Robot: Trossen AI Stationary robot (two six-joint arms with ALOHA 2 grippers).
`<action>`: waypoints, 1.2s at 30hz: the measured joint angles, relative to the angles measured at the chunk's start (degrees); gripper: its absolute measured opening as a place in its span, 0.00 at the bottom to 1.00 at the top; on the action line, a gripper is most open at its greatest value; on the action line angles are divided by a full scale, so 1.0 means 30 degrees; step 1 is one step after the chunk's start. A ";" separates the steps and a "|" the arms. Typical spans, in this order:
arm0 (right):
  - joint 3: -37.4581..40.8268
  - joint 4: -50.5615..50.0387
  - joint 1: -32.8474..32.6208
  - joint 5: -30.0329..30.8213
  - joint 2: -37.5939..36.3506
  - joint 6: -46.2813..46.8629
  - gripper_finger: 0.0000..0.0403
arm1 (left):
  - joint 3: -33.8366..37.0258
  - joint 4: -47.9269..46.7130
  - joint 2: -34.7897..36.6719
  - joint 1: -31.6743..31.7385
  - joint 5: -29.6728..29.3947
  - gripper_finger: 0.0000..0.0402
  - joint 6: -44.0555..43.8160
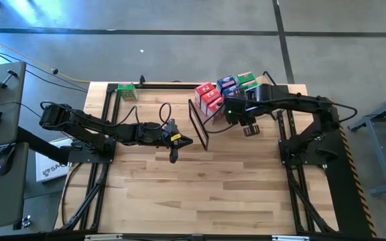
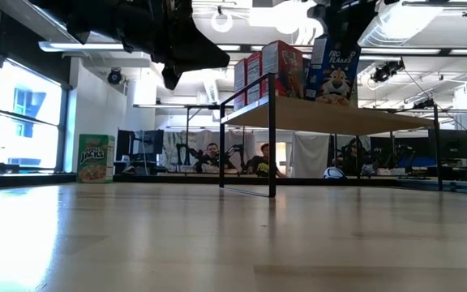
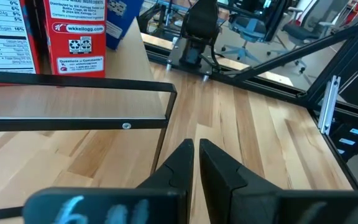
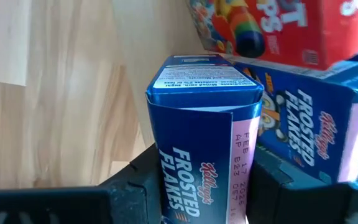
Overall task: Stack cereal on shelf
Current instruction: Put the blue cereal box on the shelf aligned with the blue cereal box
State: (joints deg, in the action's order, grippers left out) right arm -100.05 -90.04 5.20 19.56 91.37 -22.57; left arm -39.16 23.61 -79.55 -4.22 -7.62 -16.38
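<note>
- Right gripper [image 4: 207, 186] is clamped on a blue cereal box [image 4: 201, 134], fingers on both its sides, held upright beside the other boxes on the shelf [image 1: 214, 120].
- Red boxes [image 1: 208, 98], blue and green ones stand packed on the shelf at the table's far side.
- One green box [image 1: 126, 92] sits apart at the far left table edge.
- Left gripper [image 1: 179, 140] hangs mid-table just beside the shelf's black frame [image 3: 98, 87], jaws nearly together, holding nothing.

blue box [image 4: 204, 143] base hidden between fingers, red box [image 4: 272, 28] cut off by edge
</note>
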 joint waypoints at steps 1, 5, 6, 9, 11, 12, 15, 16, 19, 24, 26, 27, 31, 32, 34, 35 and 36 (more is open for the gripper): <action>0.0000 0.0007 0.0038 0.0080 0.0000 -0.0007 0.35 | 0.0000 0.0005 0.0000 0.0001 -0.0002 0.05 0.0000; 0.0000 0.0007 0.0152 0.0148 0.0007 -0.0194 0.35 | 0.0000 0.0016 0.0000 -0.0005 0.0000 0.05 0.0000; 0.0000 0.0007 0.0180 0.0209 0.0007 -0.0212 0.36 | 0.0000 0.0017 0.0000 -0.0005 0.0000 0.05 0.0000; 0.0000 0.0007 0.0186 0.0476 0.0007 -0.0140 0.39 | 0.0000 0.0064 0.0000 -0.0002 0.0000 0.05 -0.0022; 0.0000 0.0007 0.0186 0.0495 0.0007 -0.0044 0.43 | 0.0000 0.0070 0.0000 -0.0002 0.0000 0.05 -0.0029; 0.0000 0.0007 0.0186 0.0535 0.0007 0.0070 0.45 | 0.0000 0.0076 0.0000 -0.0003 0.0000 0.05 -0.0029; 0.0000 0.0015 0.0186 0.1229 0.0007 0.0380 0.51 | 0.0000 0.0076 0.0000 -0.0002 -0.0003 0.05 -0.0125; 0.0000 0.0015 0.0186 0.1635 0.0007 0.0452 0.53 | 0.0000 0.0076 0.0000 -0.0005 -0.0002 0.05 -0.0182; 0.0000 0.0015 0.0095 0.2822 0.0007 0.0504 0.55 | 0.0000 0.0076 0.0000 -0.0005 -0.0002 0.05 -0.0211; 0.0000 0.0011 -0.0180 0.4124 0.0007 0.0525 0.55 | 0.0000 0.0076 0.0000 -0.0001 -0.0001 0.05 -0.0211; -0.0043 -0.0006 -0.0380 0.4580 0.0010 0.0568 0.55 | 0.0000 0.0076 0.0000 -0.0005 0.0000 0.05 -0.0316; -0.0180 -0.0010 -0.0507 0.4769 0.0023 0.0570 0.55 | 0.0000 0.0076 0.0000 -0.0003 -0.0002 0.05 -0.0336; -0.1328 0.0006 -0.1152 0.5165 0.0029 0.0806 0.55 | 0.0000 0.0090 0.0000 -0.0005 0.0387 0.05 -0.0350; -0.1731 0.0001 -0.1324 0.5204 0.0029 0.1117 0.55 | 0.0000 0.0094 0.0000 -0.0005 0.0393 0.05 -0.0350; -0.2629 0.0015 -0.1665 0.5046 0.0023 0.2143 0.55 | 0.0000 0.0090 0.0000 -0.0005 0.0407 0.05 -0.0342; -0.3013 0.0022 -0.1773 0.4442 0.0009 0.2960 0.54 | 0.0000 0.0090 0.0000 -0.0005 0.0408 0.05 -0.0344; -0.3320 0.0036 -0.1810 0.3552 0.0003 0.3845 0.53 | 0.0000 0.0090 0.0000 -0.0005 0.0413 0.05 -0.0342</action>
State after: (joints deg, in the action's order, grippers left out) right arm -110.01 -89.93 -0.23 30.21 91.38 -11.03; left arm -39.16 23.88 -79.55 -4.23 -6.38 -17.41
